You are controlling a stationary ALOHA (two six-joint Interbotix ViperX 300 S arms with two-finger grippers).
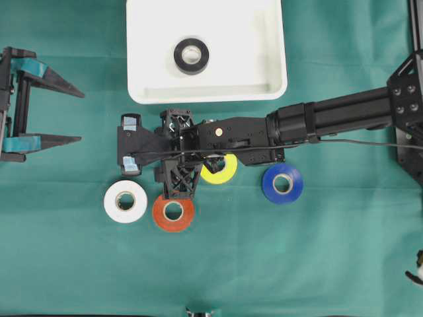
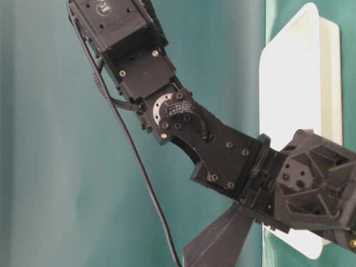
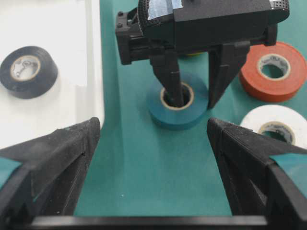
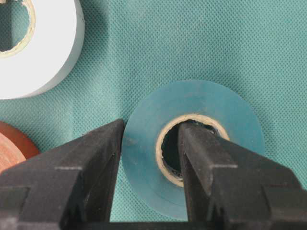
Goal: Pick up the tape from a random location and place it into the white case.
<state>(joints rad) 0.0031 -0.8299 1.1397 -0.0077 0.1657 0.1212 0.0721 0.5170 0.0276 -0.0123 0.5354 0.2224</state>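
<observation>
Clamping teal tape (image 4: pixel 211 103) w/ right gripper (image 4: pixel 151 132), pointing down from above. Keeping one finger inside core hole and pressing other one against outer wall, so squeezing only one side of ring btw. them, not whole roll. Leaving tape lying flat on green cloth (image 4: pixel 192 38), approx. in middle of table, near front rim of case (image 1: pixel 205 96) but outside it and not touching it. Hiding tape under right wrist in overhead view; showing it clearly only in both wrist views.

Holding left gripper (image 1: pixel 76 117) spread wide at left edge of table, grasping nothing, staying well apart from all rolls and facing right gripper and teal tape.

Seeing black tape (image 1: pixel 191 55) lying flat inside case, approx. at its middle, touching no wall.

Seeing 4 more rolls flat on cloth. Finding white tape (image 1: pixel 125 201) and red tape (image 1: pixel 173 212) just beside each other, on side of right gripper away from case. Finding yellow tape (image 1: pixel 221 170) half hidden under right wrist, and blue tape (image 1: pixel 282 183) more to right, apart from others.

Filling table-level view mostly w/ right arm, w/ case behind it; hiding fingers and tape there.
</observation>
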